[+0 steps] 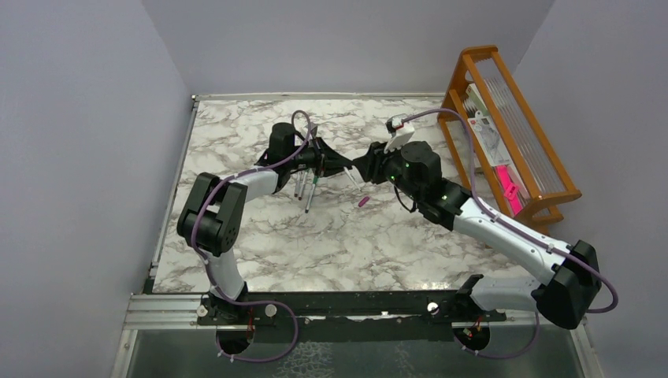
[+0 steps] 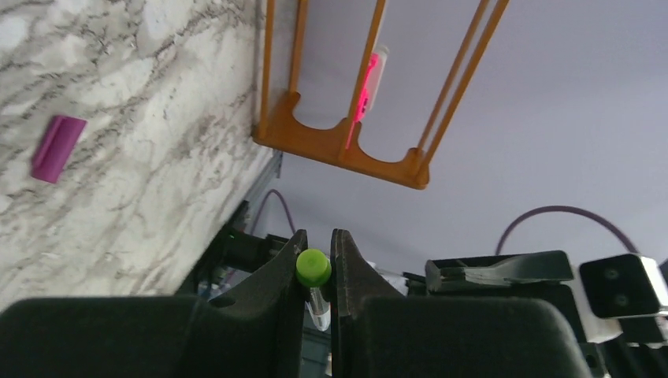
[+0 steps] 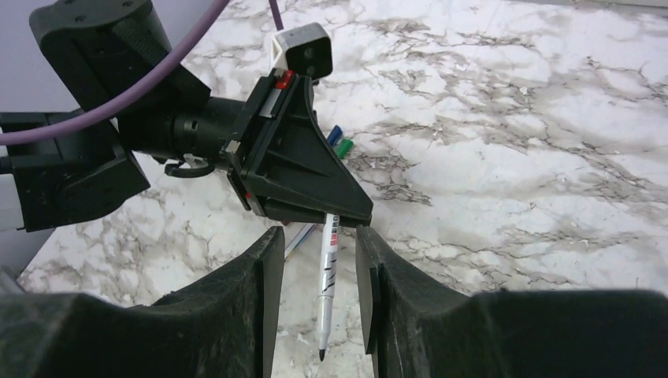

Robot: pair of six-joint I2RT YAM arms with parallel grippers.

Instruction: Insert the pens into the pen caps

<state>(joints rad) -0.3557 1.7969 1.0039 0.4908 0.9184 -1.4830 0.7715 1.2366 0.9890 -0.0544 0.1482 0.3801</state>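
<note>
My left gripper [image 1: 335, 164] [image 2: 317, 238] is shut on a grey-silver pen [image 3: 327, 276] by its green rear end [image 2: 313, 268] and holds it above the table. The pen's dark uncapped tip points at my right gripper. My right gripper [image 1: 364, 168] [image 3: 318, 236] is open. Its fingers [image 3: 268, 276] stand on either side of the pen and do not touch it. A magenta cap [image 1: 363, 201] [image 2: 57, 148] lies on the marble just below the two grippers. More pens [image 1: 307, 187] lie under the left gripper. Small blue [image 3: 335, 132] and green [image 3: 343, 146] ends show behind it.
An orange wooden rack [image 1: 504, 126] [image 2: 339, 150] stands at the table's right edge, holding a bright pink object [image 1: 508, 189] and white items. Grey walls close in the table at the left, back and right.
</note>
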